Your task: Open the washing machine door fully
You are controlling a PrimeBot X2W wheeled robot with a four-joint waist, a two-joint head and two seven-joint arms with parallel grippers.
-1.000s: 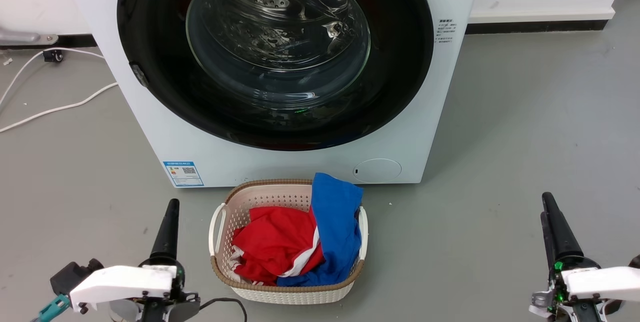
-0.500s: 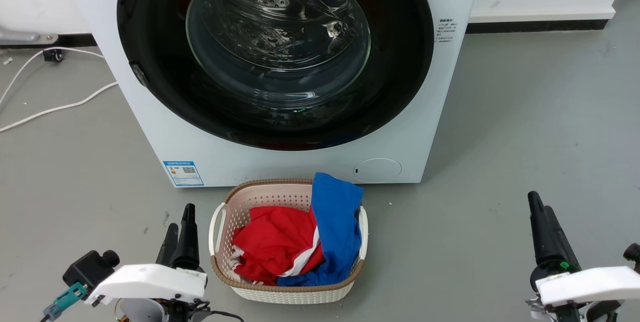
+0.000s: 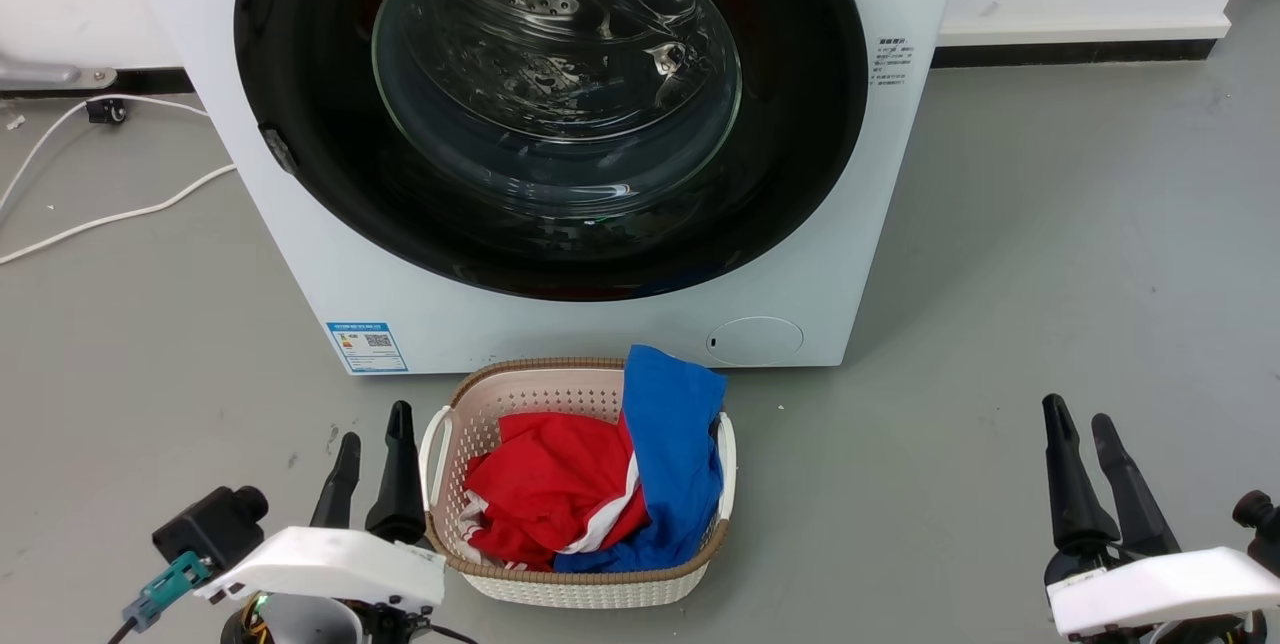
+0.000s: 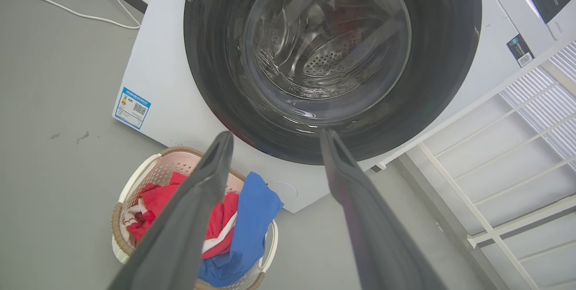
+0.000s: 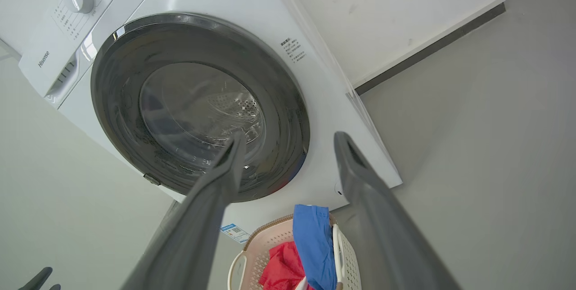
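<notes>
Head view: the washing machine door (image 3: 556,109) sits shut, flush on the front of the washing machine (image 3: 300,264), with a laundry basket (image 3: 575,586) of red and blue clothes on the floor just before it. As I judge it, the risk lies in the approach: a finger skidding off the glossy rim without catching the small grey tab (image 3: 278,149) at its left edge, or an arm clipping the basket. My left gripper (image 3: 374,424) hangs low just beside the basket, fingers spread and empty. My right gripper (image 3: 1075,412) sits well apart to the right, likewise spread, both pointing toward the machine.
</notes>
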